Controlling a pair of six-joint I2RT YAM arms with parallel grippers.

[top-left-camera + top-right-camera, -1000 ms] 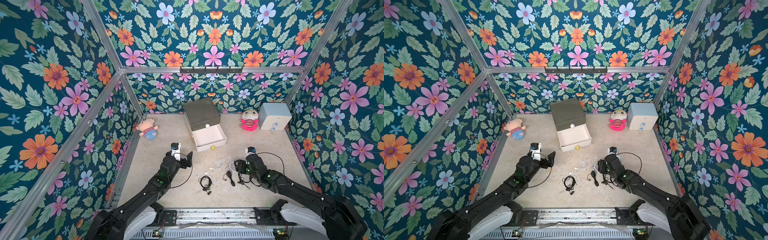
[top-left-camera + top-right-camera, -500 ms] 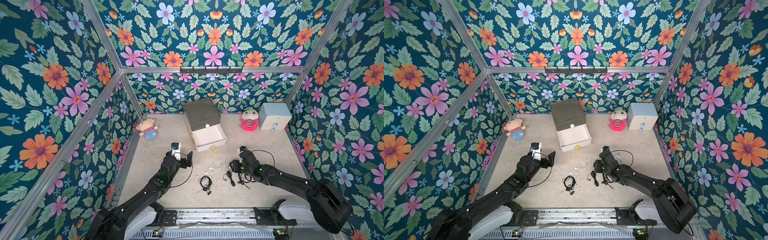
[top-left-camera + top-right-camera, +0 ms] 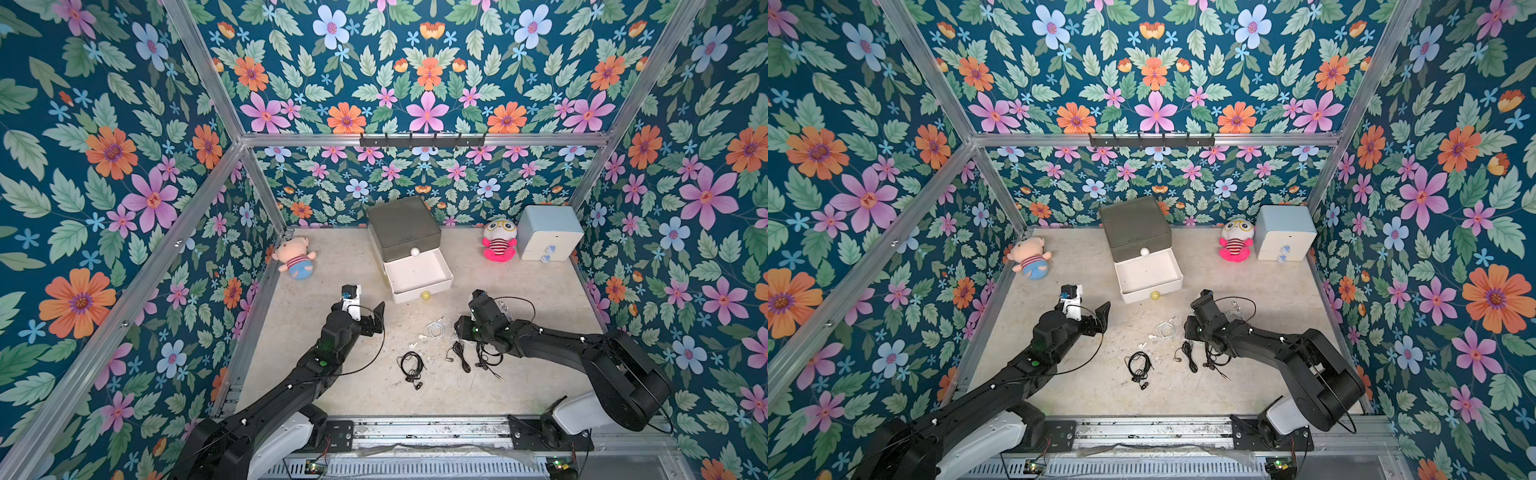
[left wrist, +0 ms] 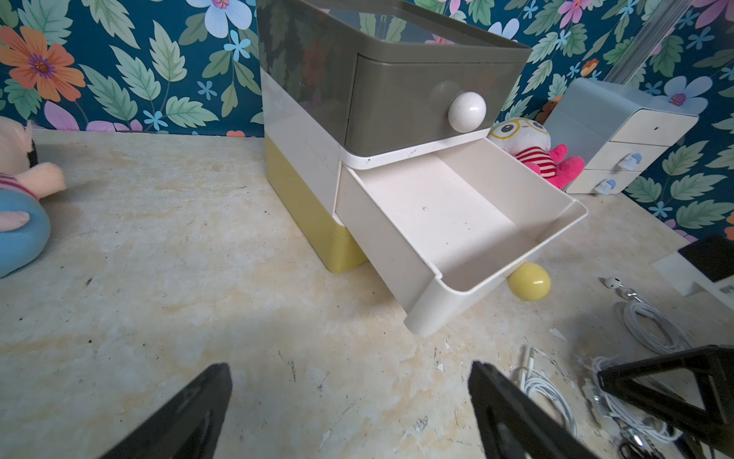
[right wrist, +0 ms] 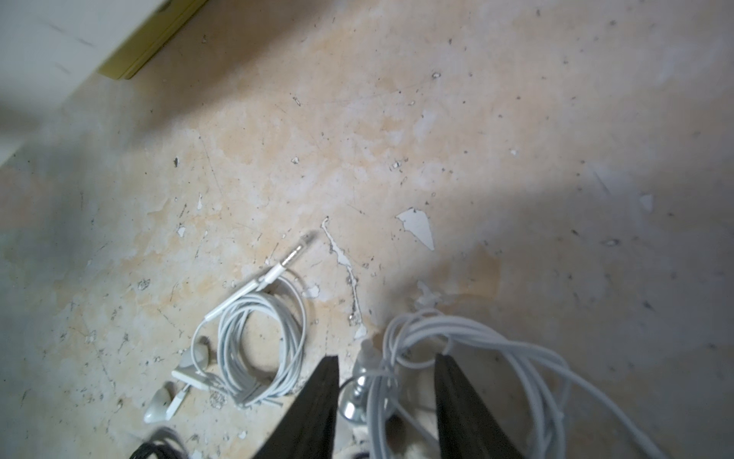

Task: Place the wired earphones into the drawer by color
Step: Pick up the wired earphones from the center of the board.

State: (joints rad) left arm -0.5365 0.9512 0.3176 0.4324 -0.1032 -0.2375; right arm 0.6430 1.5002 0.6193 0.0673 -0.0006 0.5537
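Your right claw (image 5: 387, 357) stands about half open, its black fingers (image 5: 317, 401) astride a loose bundle of white earphones (image 5: 476, 341). Cord strands and a silvery plug (image 5: 355, 405) lie in the gap with room on both sides, so nothing is pinched. Left of the claw in the wrist frame, a second white coil (image 5: 258, 337) lies wound on the table (image 5: 397, 119).

In both top views the right claw (image 3: 460, 327) sits low, right of centre, with that coil (image 3: 435, 329) just beside it on the left. Tangles of black earphones (image 3: 411, 363) lie below, one partly under the right arm.

The drawer chest (image 3: 405, 226) stands at upper centre against the back wall. Its white drawer (image 3: 415, 272) is out and empty, the grey drawer (image 4: 397, 99) above it is shut, and a yellow knob (image 4: 528, 282) peeks from beneath the front.

Your left claw (image 4: 349, 367) is spread wide and holds nothing, pointing at the chest from left of centre (image 3: 376, 316).

A plush pig (image 3: 296, 262) lies at upper left. A plush with glasses (image 3: 498, 245) and a pale blue chest (image 3: 548, 237) stand at upper right, well apart from the cords.
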